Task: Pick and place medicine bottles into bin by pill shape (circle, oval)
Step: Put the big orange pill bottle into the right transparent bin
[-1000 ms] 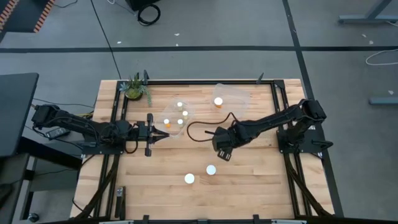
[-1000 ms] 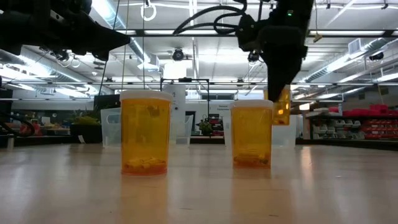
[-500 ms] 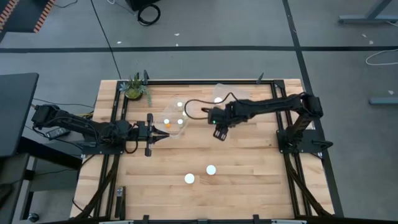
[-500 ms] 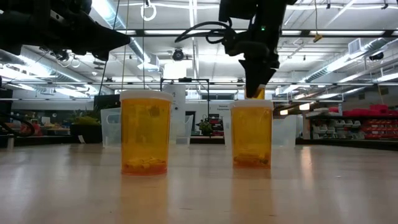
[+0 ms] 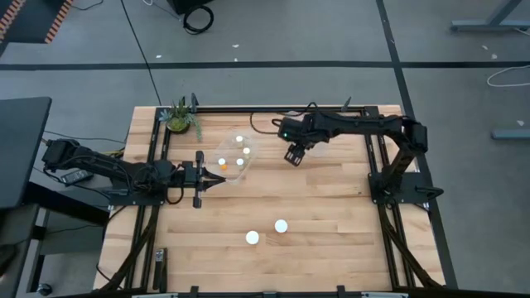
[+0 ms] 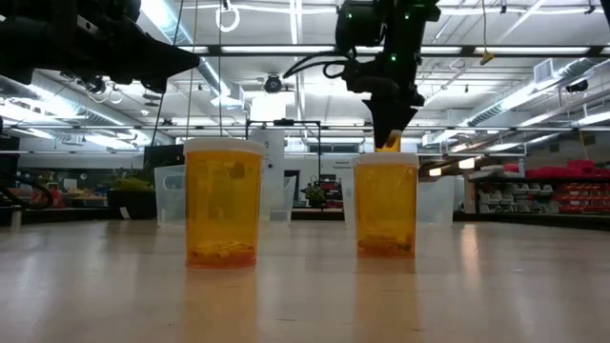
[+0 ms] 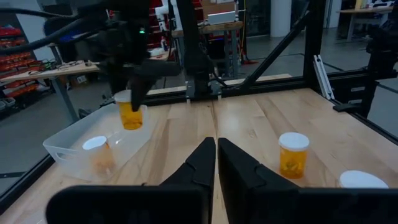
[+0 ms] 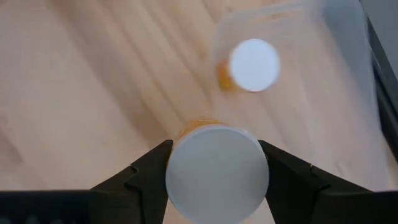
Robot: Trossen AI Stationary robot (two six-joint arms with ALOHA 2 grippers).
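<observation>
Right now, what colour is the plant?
Green; the plant shows best in the high view.

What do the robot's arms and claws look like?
Both arms are black and made of jointed segments bolted to black frames. Black cables loop along the right arm, and a small green light glows near its wrist. The left claw has two dark, wedge-shaped fingers. The right claw has matching dark, angular fingers.
</observation>
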